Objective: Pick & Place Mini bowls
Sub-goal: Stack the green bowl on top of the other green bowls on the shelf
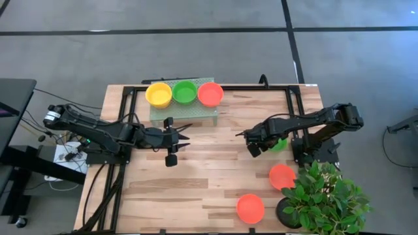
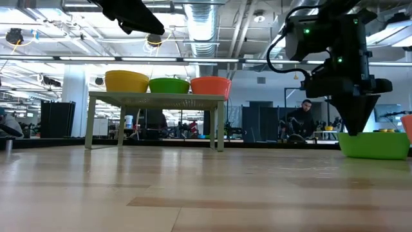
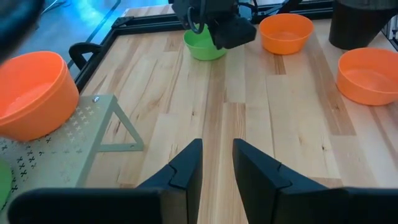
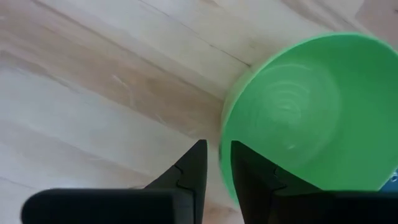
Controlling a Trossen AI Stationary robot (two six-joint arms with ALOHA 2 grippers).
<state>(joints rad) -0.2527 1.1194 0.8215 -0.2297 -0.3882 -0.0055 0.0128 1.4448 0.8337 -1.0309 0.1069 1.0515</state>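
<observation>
Straddling the near rim of a green mini bowl, the right end effector has its two fingers drawn narrow with the bowl's wall loose between them, one finger inside and one outside. That bowl sits on the surface close to the right edge, directly under the right end effector, so the right arm is far the nearer one. Being round, the bowl has no long axis. Lying toward the front right corner are two orange-red bowls, beside a potted plant. At the far edge a small raised rack carries yellow, green and orange-red bowls in a row. In front of the rack, the left end effector hangs mid-surface, fingers slightly parted and empty.
</observation>
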